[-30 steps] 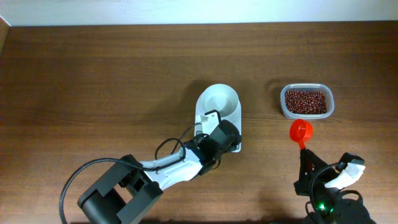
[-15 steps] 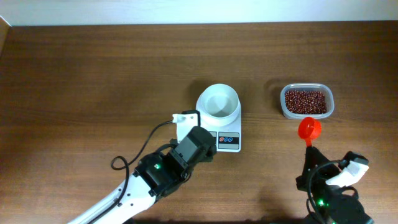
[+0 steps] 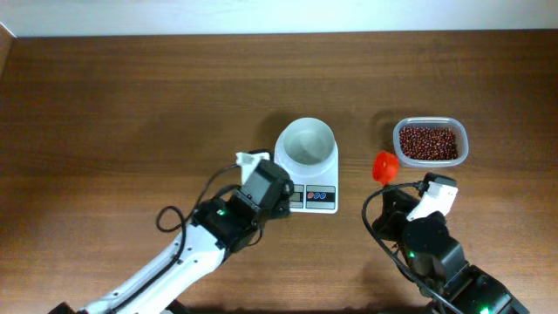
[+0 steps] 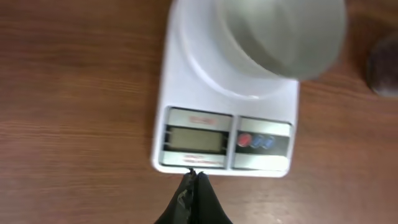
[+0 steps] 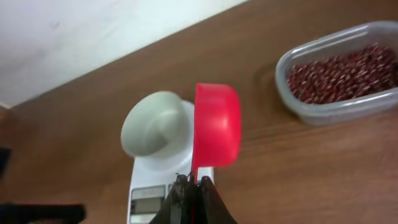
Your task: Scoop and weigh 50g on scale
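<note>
The white scale stands mid-table with its empty white bowl on the platform. In the left wrist view the scale shows its grey display and its blue and red buttons. My left gripper is shut and empty, its tips at the scale's front edge below the display. My right gripper is shut on the handle of a red scoop, held tipped on its side between scale and tub. I cannot see inside the scoop. The dark red beans fill a clear tub.
The clear tub sits right of the scale near the scoop. Bare brown table stretches left and behind. A pale wall edge runs along the back. My left arm crosses the front left of the table.
My left gripper pulled back off the scale's panel to its front edge. My right gripper carried the scoop left and away from the tub's front, toward the scale.
</note>
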Available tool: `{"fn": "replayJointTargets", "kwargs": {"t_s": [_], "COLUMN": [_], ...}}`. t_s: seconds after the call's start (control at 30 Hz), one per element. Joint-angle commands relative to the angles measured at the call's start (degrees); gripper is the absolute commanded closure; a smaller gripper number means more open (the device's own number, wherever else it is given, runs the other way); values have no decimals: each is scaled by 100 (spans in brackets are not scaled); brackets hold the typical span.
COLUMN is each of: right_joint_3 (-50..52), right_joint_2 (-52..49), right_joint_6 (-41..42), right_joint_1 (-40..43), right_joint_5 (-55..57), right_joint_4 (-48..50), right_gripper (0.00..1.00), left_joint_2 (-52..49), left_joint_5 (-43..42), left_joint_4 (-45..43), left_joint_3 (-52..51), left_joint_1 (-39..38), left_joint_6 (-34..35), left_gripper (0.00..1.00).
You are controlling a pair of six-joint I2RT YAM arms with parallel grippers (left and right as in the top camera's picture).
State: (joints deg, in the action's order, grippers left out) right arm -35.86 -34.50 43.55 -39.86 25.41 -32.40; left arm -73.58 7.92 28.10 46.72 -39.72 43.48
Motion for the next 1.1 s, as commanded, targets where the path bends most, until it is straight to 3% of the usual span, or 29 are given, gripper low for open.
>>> {"fn": "replayJointTargets", "kwargs": {"t_s": [0.0, 0.1, 0.23, 0.6, 1.07], "right_joint_3": [-114, -114, -114, -114, -114], "right_joint_2": [264, 391, 391, 387, 387], "right_joint_6": [407, 369, 315, 275, 275], "right_joint_1": [-15, -15, -15, -15, -22], "right_joint_5": [-282, 162, 688, 660, 485], "right_joint_4": [-407, -1080, -1069, -820, -750], "right_gripper": [96, 96, 96, 96, 96], "left_joint_2": [-258, -857, -1744, -2361, -2586], "left_joint_5": [-101, 114, 153, 654, 846], "left_joint_4": [-450, -1314, -2153, -2194, -2592], "left_joint_3": [2, 0, 0, 0, 0], "left_joint_1": [-509, -977, -1027, -1010, -1010], "left_joint_6": [-70, 61, 61, 968, 966], "left_gripper": [100, 100, 100, 100, 100]}}
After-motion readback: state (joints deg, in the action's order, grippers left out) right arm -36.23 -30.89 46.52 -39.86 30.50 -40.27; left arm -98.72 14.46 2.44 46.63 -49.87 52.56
